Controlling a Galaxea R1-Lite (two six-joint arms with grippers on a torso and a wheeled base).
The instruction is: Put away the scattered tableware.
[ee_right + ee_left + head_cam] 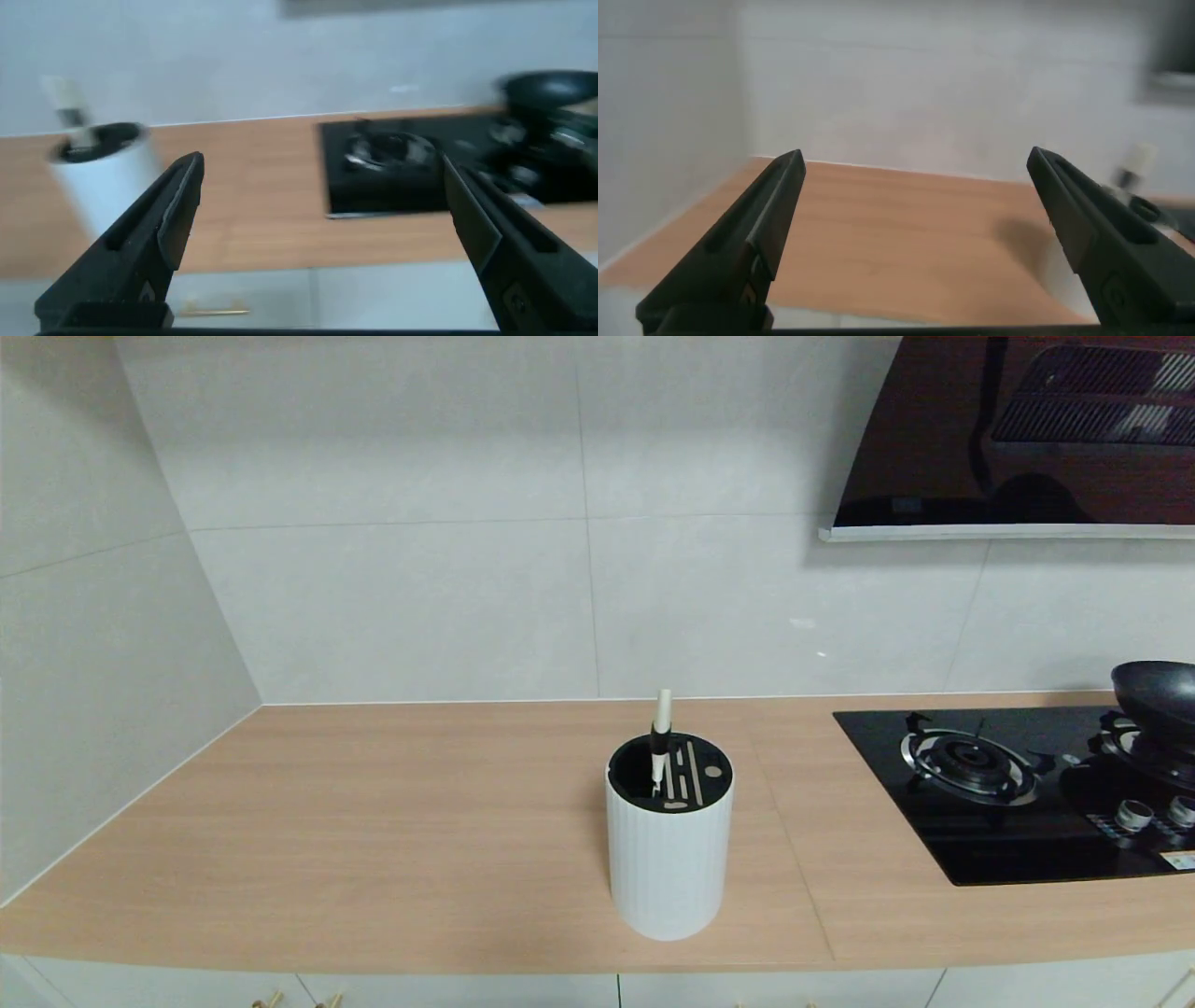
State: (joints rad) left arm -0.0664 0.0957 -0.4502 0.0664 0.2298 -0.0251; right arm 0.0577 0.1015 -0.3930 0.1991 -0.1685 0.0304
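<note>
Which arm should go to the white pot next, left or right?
Probably the right. The white pot stands slightly toward the robot's right on the counter, and the open right pincer faces it more fully than the left pincer.

Wooden table (373,821) against a tiled wall (420,569); black gas hob (1008,803) inset at right; dark pan (1158,695) on its rightmost burner; range hood (1027,429) above.

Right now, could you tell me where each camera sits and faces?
Head view: on the head, looking forward and down at counter, holder and hob.
Left wrist view: before the counter, facing the wall; open left gripper in front.
Right wrist view: facing holder and hob, shared with the head view; open right gripper in front.
</note>
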